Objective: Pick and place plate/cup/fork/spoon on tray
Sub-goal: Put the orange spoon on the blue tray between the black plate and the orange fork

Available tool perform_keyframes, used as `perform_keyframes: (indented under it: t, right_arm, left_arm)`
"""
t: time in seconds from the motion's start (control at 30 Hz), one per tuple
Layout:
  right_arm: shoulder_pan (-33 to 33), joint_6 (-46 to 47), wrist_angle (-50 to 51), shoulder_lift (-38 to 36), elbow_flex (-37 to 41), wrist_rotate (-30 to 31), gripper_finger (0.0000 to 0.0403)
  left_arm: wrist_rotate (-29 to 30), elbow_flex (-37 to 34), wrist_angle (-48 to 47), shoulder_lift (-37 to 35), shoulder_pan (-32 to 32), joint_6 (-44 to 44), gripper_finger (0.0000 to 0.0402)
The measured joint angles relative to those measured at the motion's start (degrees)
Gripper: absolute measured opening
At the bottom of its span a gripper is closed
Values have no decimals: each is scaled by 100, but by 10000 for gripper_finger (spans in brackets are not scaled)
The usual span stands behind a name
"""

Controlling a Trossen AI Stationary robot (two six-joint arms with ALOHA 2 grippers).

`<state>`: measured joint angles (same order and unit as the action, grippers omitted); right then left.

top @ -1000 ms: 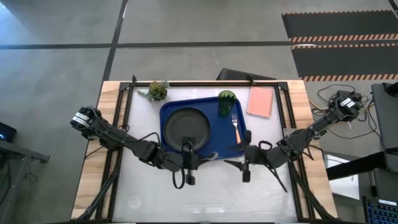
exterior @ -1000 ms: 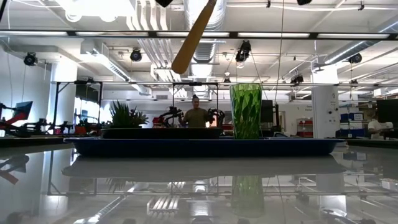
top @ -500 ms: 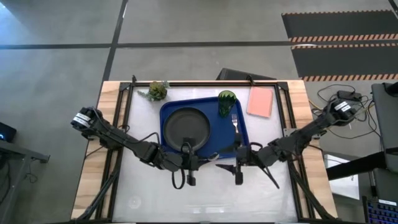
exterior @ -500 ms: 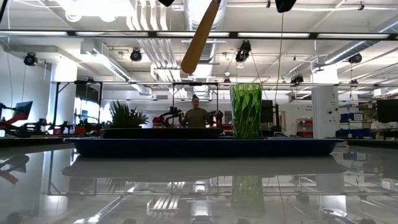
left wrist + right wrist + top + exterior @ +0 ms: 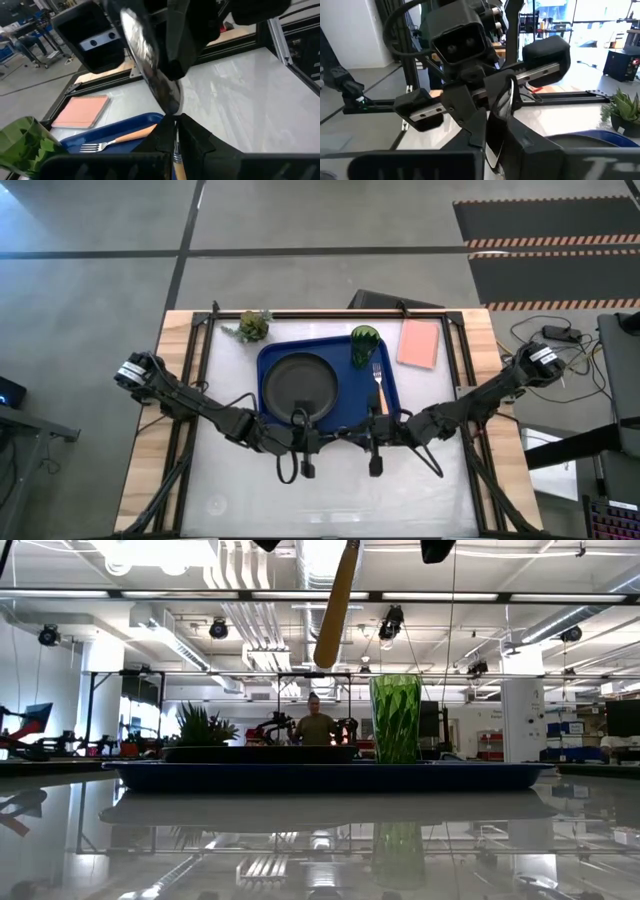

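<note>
The spoon (image 5: pixel 341 432) hangs in the air over the tray's near edge, between my two grippers. My left gripper (image 5: pixel 318 436) comes from the left and is shut on it. My right gripper (image 5: pixel 358 436) comes from the right and is shut on its silver bowl (image 5: pixel 502 102). The spoon's wooden handle (image 5: pixel 335 605) shows high in the low view. On the blue tray (image 5: pixel 268 358) rest the black plate (image 5: pixel 300 380), the green cup (image 5: pixel 363 343) standing upright, and the fork (image 5: pixel 379 385) lying flat. My left gripper pinches the spoon at its neck (image 5: pixel 176 146), where bowl meets handle, between its two fingers. It comes level from the table's left. The spoon is lifted clear, bowl pointing toward the right arm, handle hanging steeply down. My right gripper has the spoon's bowl (image 5: pixel 150 65) between its two fingers (image 5: pixel 475 125), one on each face. It comes roughly level from the table's right, facing the left gripper. The bowl stands on edge in the hold, clear of tray and table.
A small leafy plant (image 5: pixel 253 326) stands at the tray's far left corner, and a pink flat rectangle (image 5: pixel 419 343) lies to the tray's right. White table top lies open near the front edge. A person stands far back in the room (image 5: pixel 316 725).
My right gripper has gone toward the table's left, up to the spoon that the still left gripper holds, and its fingers have shut on the bowl. The spoon's handle has swung from a slant to nearly upright.
</note>
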<state>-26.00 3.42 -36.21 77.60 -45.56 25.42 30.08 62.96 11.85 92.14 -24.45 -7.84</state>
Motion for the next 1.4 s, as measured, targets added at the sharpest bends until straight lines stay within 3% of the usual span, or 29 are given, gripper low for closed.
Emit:
perform_keyframes:
  t: [0.43, 0.7, 0.9, 1.07, 1.23, 1.4]
  right_arm:
    - [-32, -88, 75, -197, 0, -18, 9]
    - [-37, -122, 259, -334, 9, 120, 8]
    - [-50, 69, 675, -413, 9, 1063, 8]
    - [-152, 635, 790, -576, 9, 2266, 8]
    - [-212, 952, 547, -413, 38, 3216, 8]
    - [-212, 881, -119, -78, 72, 3372, 8]
  left_arm:
    - [91, -24, 8, -128, 9, 146, 6]
    - [208, -56, -61, -195, 0, 166, 100]
    - [943, -36, -526, -256, -8, 102, 174]
    - [2014, -89, -750, -337, 6, 418, 193]
    - [2079, -215, -36, -51, 130, 611, 195]
    - [2082, -434, 1105, 314, 213, 553, 195]
